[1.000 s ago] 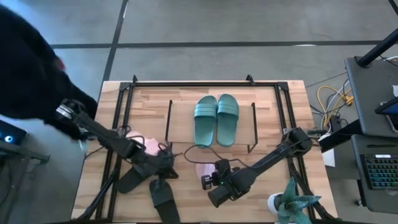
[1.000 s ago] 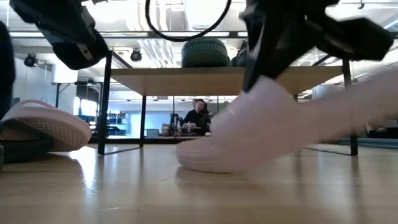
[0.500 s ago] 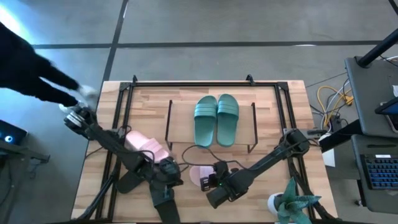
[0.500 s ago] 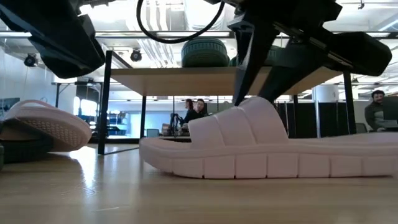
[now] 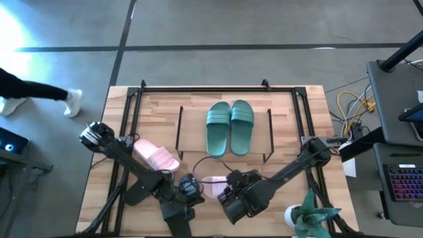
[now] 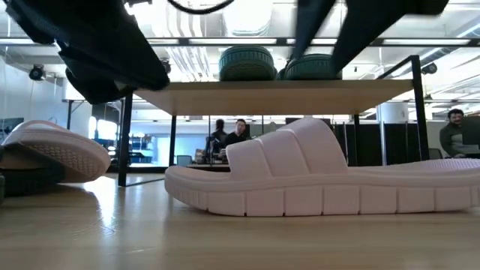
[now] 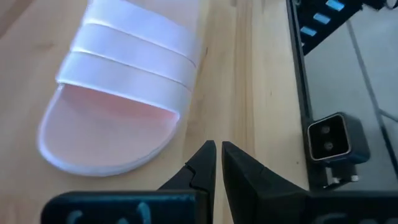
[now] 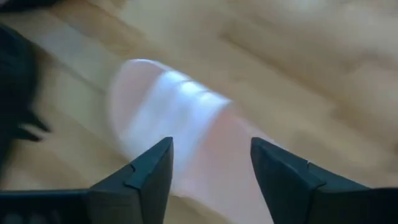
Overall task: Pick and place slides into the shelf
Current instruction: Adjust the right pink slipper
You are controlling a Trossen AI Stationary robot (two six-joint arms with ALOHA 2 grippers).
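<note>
right claw (image 8: 211, 165) open, just over pink slide (image 5: 213, 187) flat on desk (image 5: 284, 119) | slide's long axis crosswise, shelf (image 5: 269, 132) beyond | left claw (image 7: 216, 163) closed, empty, beside it | right arm nearer

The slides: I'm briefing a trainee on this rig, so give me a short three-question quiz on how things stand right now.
1. True or false: the teal-green pair sits on top of the shelf.
2. Pick one. The right gripper is: A) open over a pale pink slide; B) shut on a black slide; C) shut on a teal-green slide.
3. Fill in the blank: the left gripper, low over the table's wood, is ____ and holds nothing.

Key: 1 true; 2 A; 3 shut.
</note>
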